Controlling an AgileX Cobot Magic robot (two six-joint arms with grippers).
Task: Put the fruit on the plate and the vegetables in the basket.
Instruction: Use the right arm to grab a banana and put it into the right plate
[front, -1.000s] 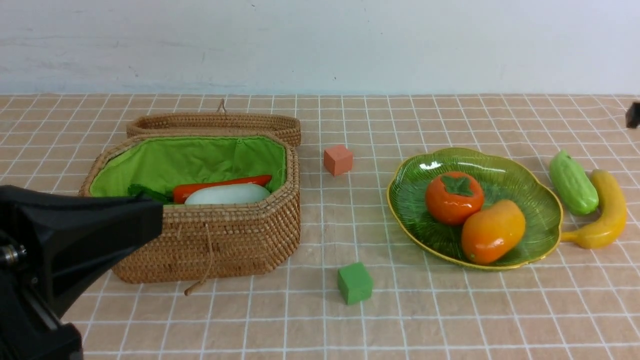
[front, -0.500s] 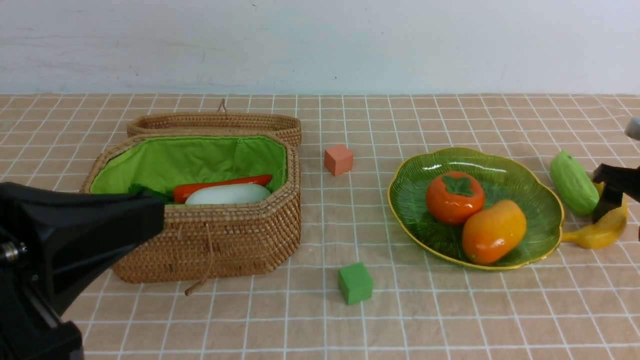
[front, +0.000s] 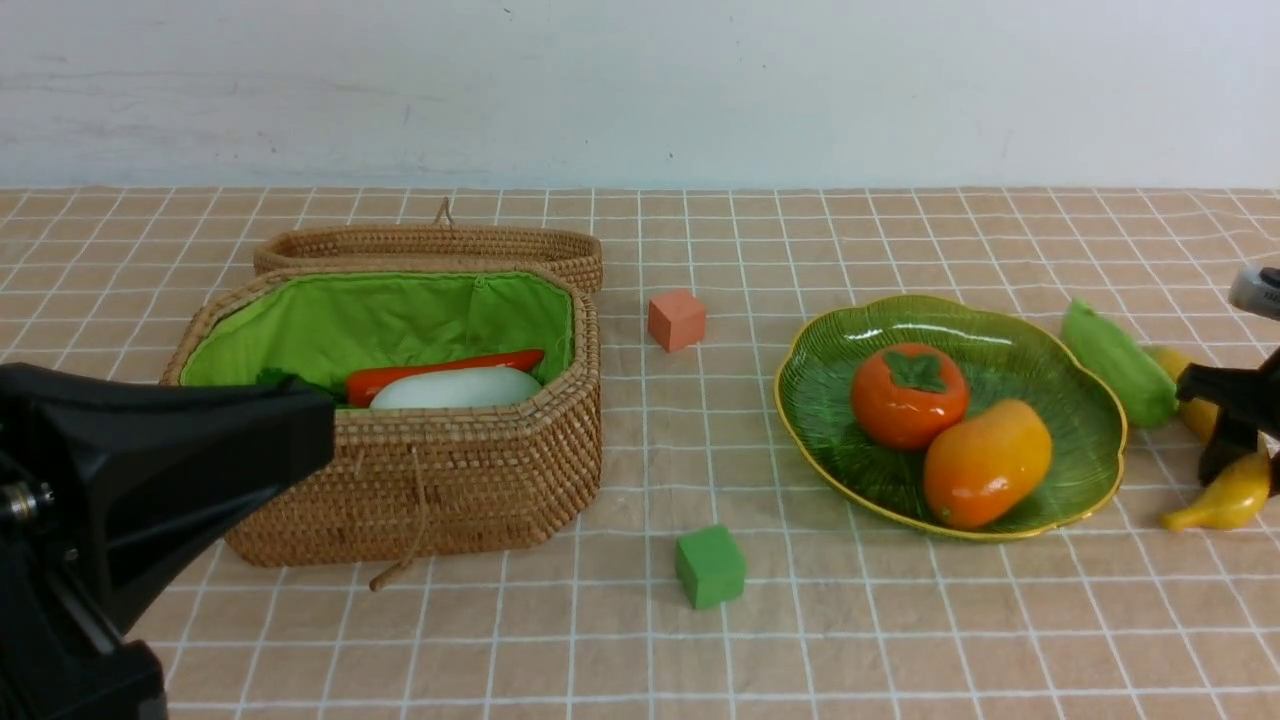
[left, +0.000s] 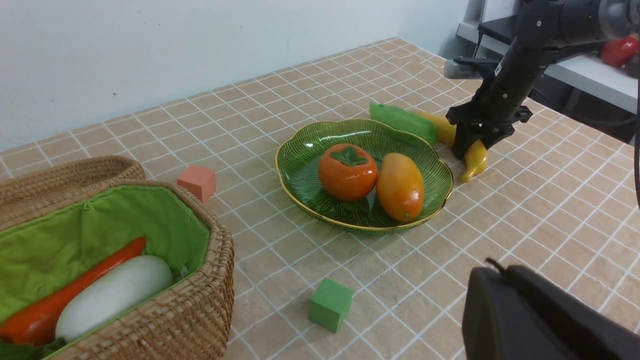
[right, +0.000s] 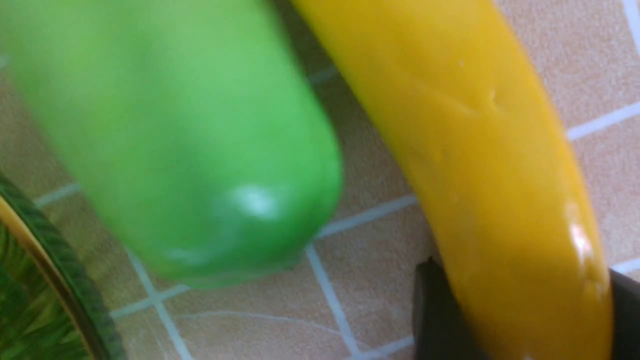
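Note:
The green glass plate holds the persimmon and the mango. My right gripper is down on the table right of the plate, its fingers pressed on both sides of the yellow banana. The green cucumber lies tilted between banana and plate rim. The open wicker basket holds the carrot and the white radish; the eggplant is not visible. My left gripper is shut and empty, hovering at the basket's front left.
A salmon-pink cube sits between basket and plate, and a green cube lies nearer the front. The basket's lid lies open behind it. A shelf stands beyond the table's right edge.
My right gripper came in from the right and dropped onto the banana. The banana shifted toward the front right and the cucumber was pushed toward the plate. The left arm stayed put.

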